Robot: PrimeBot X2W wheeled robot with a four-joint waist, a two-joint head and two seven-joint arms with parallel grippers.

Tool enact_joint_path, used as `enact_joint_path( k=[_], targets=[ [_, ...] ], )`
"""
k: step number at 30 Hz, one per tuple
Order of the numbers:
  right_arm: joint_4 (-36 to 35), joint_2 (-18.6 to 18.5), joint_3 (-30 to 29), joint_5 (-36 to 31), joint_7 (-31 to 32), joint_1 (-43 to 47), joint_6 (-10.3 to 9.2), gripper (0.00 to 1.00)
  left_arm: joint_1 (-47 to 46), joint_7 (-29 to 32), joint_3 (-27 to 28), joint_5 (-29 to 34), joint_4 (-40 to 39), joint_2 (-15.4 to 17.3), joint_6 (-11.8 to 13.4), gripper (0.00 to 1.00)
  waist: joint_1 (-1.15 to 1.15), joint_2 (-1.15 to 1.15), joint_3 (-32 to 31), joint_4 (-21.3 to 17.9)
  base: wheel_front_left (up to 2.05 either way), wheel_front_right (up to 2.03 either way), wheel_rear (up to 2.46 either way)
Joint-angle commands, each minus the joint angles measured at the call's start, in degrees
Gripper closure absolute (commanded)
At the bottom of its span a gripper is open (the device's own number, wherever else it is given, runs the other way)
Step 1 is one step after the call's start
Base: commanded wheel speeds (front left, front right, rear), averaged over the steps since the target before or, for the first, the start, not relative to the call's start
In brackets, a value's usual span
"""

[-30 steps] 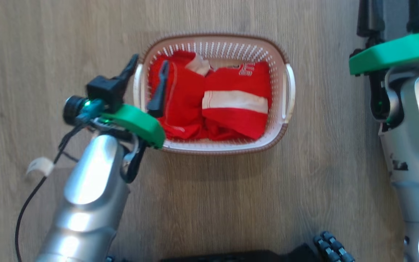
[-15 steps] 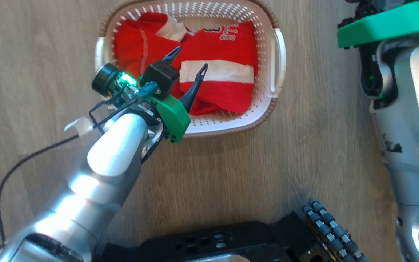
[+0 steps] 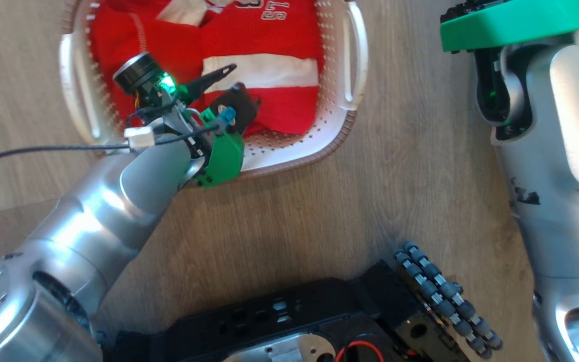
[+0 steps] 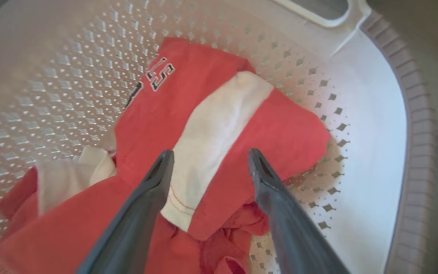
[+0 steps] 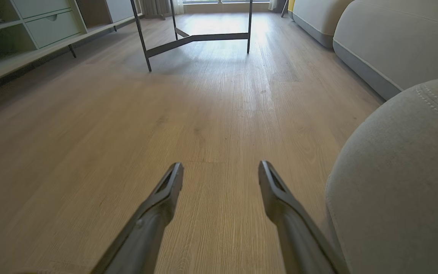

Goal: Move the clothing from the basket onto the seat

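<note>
The left claw [image 4: 210, 152] is hanging over the open basket with its two dark fingers spread wide and nothing between them, the tips straddling the near end of a broad white stripe. Whether they are touching cloth I cannot tell. Under it the bright red striped garment [image 4: 287, 129], soft, folded and lettered, is lying against a second bright red garment with a white collar [image 4: 51, 228]. Both are sitting in the small cream perforated plastic basket [image 4: 371, 125] with its brown woven-look rim, which is standing on the pale wood-plank floor [image 3: 420, 176]. Off to the side, the right claw [image 5: 221, 164] is idling with its fingers apart and empty above the floor, just beside the large grey fabric seat cushion [image 5: 401, 182].

A second ago the left claw was sitting at the basket's left wall, one finger outside the handle; now it is reaching over the striped piece. The basket's shift in the head view is the camera tipping. As I judge it, the approach is ending and the first pickup is coming; no clothing is leaving the basket yet.
</note>
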Motion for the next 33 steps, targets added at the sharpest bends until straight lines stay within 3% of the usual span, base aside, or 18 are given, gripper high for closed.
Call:
enact_joint_path(
  k=[1, 8, 21, 30, 32, 33],
  targets=[
    [-2.05, 1.27, 0.76, 0.40, -0.27, 1.29, 0.41, 0.00, -0.60, -0.29, -2.02, -0.87, 0.68, 0.83, -0.36, 0.00, 0.00, 0.00, 1.26, -1.48, 0.00, 0.00, 0.00],
    [-2.93, 1.96, 0.74, 0.81, -0.27, 1.37, 0.41, 0.00, -4.32, -0.29, -7.36, -1.60, 3.82, 1.40, -0.36, 0.00, 0.00, 0.00, 3.17, -3.82, 0.00, 0.00, 0.00],
    [-3.83, 2.23, 0.15, 1.42, -0.27, 2.67, 0.41, 0.00, -4.42, 2.23, -7.94, 3.22, 11.19, -0.39, -0.36, 0.00, 0.00, 0.00, 3.57, -4.54, 0.00, 0.00, 0.00],
    [-3.98, 2.24, 0.12, 2.11, -0.27, 3.34, 0.41, 0.00, -4.95, 3.05, -7.95, 2.13, 12.17, -1.22, -0.36, 0.00, 0.00, 0.00, 3.79, -4.54, 0.00, 0.00, 0.00],
    [-3.91, 2.24, 0.09, 2.39, -0.27, 3.32, 0.41, 0.00, -5.00, 2.29, -7.95, 2.04, 11.78, -1.31, -0.36, 1.00, 0.00, 0.00, 3.74, -4.62, 0.00, 0.00, 0.00],
    [-3.88, 2.24, 0.01, 2.47, -0.27, 3.28, 0.41, 0.00, -5.02, 2.01, -7.95, 1.40, 11.72, -1.35, -0.36, 1.00, 0.00, 0.00, 3.70, -4.61, 0.00, 0.00, 0.00]
  ],
)
